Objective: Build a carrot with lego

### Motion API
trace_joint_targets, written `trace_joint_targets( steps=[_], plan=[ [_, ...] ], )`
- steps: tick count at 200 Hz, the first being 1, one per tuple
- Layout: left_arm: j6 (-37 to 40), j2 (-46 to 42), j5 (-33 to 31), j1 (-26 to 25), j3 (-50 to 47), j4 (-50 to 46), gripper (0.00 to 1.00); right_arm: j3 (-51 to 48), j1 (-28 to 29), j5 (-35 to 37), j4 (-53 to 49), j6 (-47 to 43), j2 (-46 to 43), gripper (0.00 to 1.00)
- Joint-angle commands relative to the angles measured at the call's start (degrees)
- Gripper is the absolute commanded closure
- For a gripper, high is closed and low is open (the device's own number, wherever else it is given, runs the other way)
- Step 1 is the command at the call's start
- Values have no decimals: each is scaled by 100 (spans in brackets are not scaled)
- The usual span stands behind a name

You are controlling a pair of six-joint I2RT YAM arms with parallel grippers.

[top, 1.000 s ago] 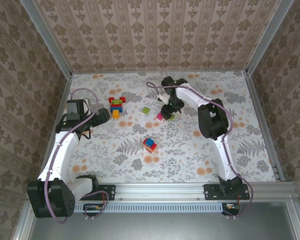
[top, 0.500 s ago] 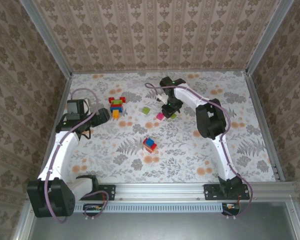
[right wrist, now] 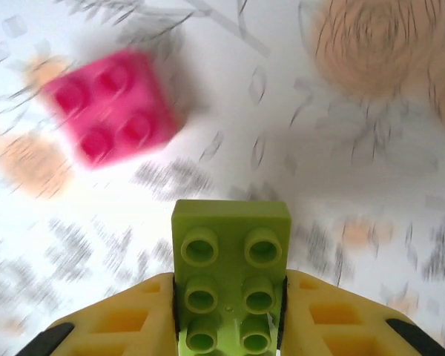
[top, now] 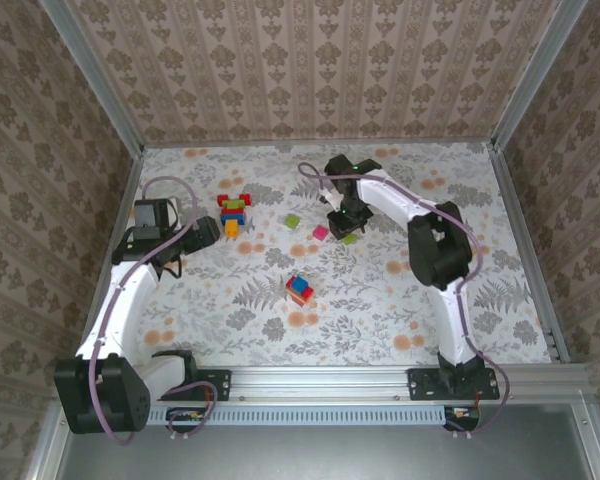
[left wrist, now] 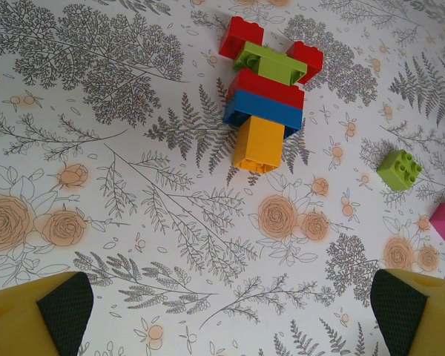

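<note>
Gripping a green brick for the carrot

Right gripper (right wrist: 230,315) is clamped on an oblong light green brick (right wrist: 231,263), pinched by its long sides with the studs up. A magenta brick (right wrist: 111,107) lies loose at its ten o'clock. Left gripper (left wrist: 230,308) hangs spread wide, holding nothing, with the part-built stack (left wrist: 265,89) at its twelve o'clock. From the middle of the table (top: 380,310) that stack sits at ten o'clock. Best to lift straight, hold the brick level, square it over the stack's studs, then press down firmly.
</note>
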Motion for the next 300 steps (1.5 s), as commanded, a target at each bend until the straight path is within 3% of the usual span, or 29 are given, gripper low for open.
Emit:
trace_joint_targets(
  steps=[1,44,108,300],
  plan=[
    [105,8,60,-9,132,12,0,-541,287,-385,37,376,-954,68],
    [106,-1,55,-13,132,10,0,-1210,1000,-657,23,493,-1599,68],
    [107,8,31,-16,130,-5,0,-994,1948,-704,-104,712,-1563,68],
    [112,-10,37,-17,119,-5,0,-556,2358,-521,-363,706,-1137,68]
  ],
)
